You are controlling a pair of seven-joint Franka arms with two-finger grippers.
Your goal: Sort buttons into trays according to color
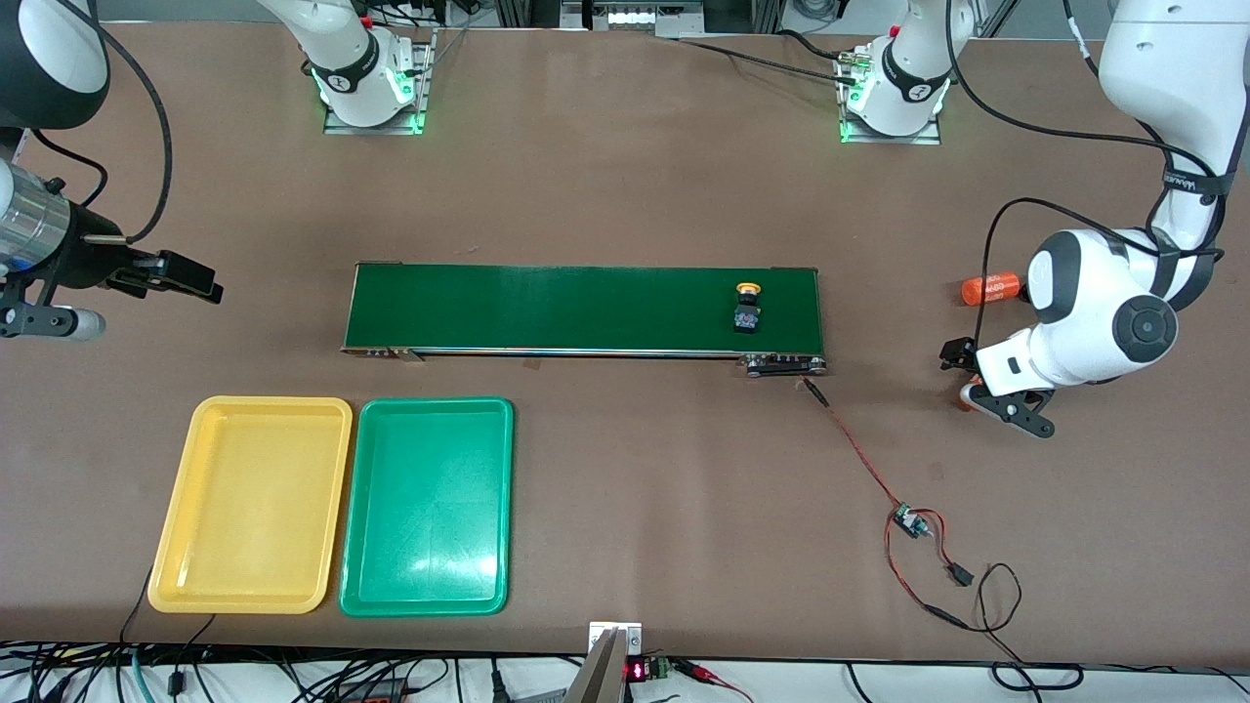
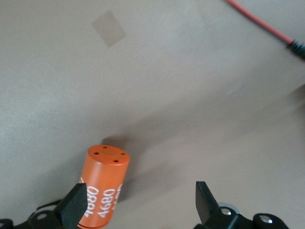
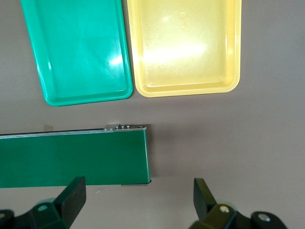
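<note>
The right gripper (image 1: 186, 276) hangs over the bare table past the right arm's end of the belt, its black fingers spread wide with nothing between them. Nearer the front camera lie two shallow plastic trays with rounded corners, glossy and smooth: the yellow tray (image 1: 195, 576) and, just beside it, the green tray (image 1: 493, 508), both with nothing inside. The long dark green conveyor belt (image 1: 547, 308) is flat and matte; one button (image 1: 748, 308) with a black blocky body and a yellow-orange round cap stands on it near the left arm's end. The left gripper (image 1: 996, 391) hangs low over the table, fingers spread, one finger (image 2: 74, 205) right beside an orange cylinder (image 2: 105, 183) printed "4680" lying on its side.
</note>
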